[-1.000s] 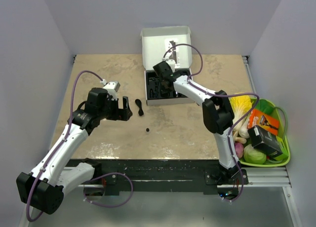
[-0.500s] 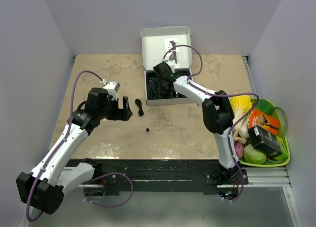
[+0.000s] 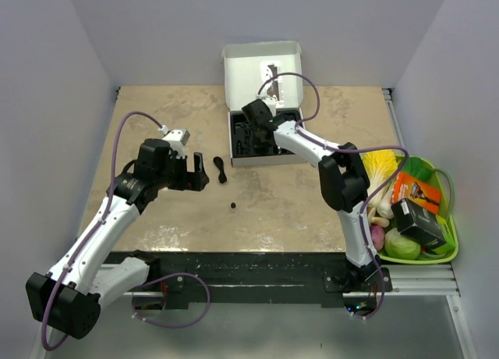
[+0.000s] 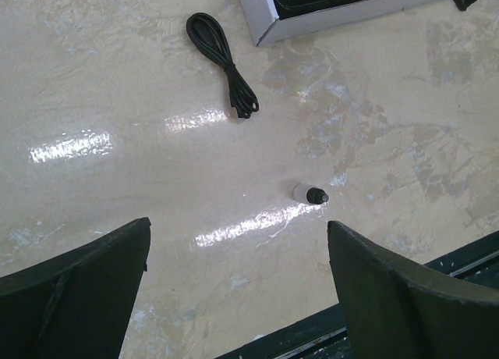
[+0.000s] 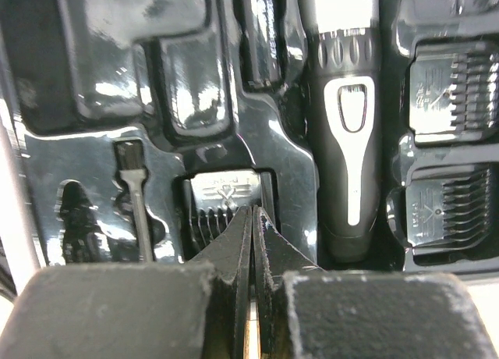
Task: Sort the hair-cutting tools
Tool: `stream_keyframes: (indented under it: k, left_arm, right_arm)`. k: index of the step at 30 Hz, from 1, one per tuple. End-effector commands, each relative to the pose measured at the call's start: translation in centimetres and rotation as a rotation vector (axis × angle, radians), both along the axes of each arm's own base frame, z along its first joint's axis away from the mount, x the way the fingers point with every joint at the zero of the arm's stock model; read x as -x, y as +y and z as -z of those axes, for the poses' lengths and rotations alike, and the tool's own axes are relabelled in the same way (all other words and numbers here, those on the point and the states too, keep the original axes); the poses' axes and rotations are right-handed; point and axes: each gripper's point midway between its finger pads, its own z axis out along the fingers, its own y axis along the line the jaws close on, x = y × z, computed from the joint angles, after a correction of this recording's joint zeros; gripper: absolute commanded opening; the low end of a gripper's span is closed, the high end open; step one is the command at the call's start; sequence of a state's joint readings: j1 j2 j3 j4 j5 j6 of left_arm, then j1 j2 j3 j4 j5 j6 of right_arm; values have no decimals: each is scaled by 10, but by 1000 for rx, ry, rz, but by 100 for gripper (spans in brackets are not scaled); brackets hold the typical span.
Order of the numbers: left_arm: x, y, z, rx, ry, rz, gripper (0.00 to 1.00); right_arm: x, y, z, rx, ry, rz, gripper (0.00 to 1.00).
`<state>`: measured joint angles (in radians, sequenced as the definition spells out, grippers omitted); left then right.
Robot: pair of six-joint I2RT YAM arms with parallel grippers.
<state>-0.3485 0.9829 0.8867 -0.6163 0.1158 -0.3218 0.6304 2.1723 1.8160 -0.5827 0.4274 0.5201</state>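
The right gripper (image 5: 253, 218) sits over the glossy black moulded tray (image 5: 93, 152) inside the white cardboard box (image 3: 261, 62). Its fingers are pressed together, nothing pinched, and the tips are right at a small black ribbed comb guard (image 5: 218, 193). The black-and-silver electric clipper (image 5: 348, 148) lies in its slot alongside. The left gripper (image 4: 238, 257) hangs spread wide above the looped thin black cord (image 4: 221, 62) and the tiny round bit (image 4: 310, 193), both loose on the beige table (image 4: 93, 101).

Risks now: closed tips could skid off that slick plastic or knock the guard crooked in its recess. The bit may roll if a finger clips it. Whether the tips actually touch the guard, I can't tell. The tray's upper pockets show through some glare.
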Motion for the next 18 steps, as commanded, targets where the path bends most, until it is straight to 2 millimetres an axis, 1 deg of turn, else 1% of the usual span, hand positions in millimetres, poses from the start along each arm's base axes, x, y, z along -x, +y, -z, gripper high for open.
stream_keyframes:
  k: [1, 5, 8, 9, 11, 12, 15, 16, 18]
  left_arm:
    - [-5, -2, -14, 16, -51, 9, 100]
    - [-5, -2, -14, 17, -51, 8, 100]
    - [-5, -2, -14, 17, -50, 5, 100]
    - [-5, -3, -14, 18, -52, 7, 100]
    - [-6, -3, -14, 20, -51, 6, 100]
    - [-6, -3, -14, 19, -51, 4, 100]
    - [-6, -3, -17, 21, -57, 7, 100]
    - [-6, -3, -17, 21, -57, 8, 100]
    - [-6, -2, -18, 20, -59, 4, 100]
  right_arm:
    - [6, 1, 16, -1, 22, 13, 0]
    - [5, 2, 12, -6, 15, 12, 0]
    - [1, 3, -2, -12, -11, 12, 0]
    - [-2, 3, -13, -21, -29, 14, 0]
    - [-4, 3, -26, -31, -52, 12, 0]
    - [-4, 3, -37, -42, -71, 11, 0]
    - [-3, 1, -58, -53, -102, 11, 0]
    - [-3, -1, -73, -64, -126, 14, 1]
    - [-1, -5, -85, -58, -143, 16, 10]
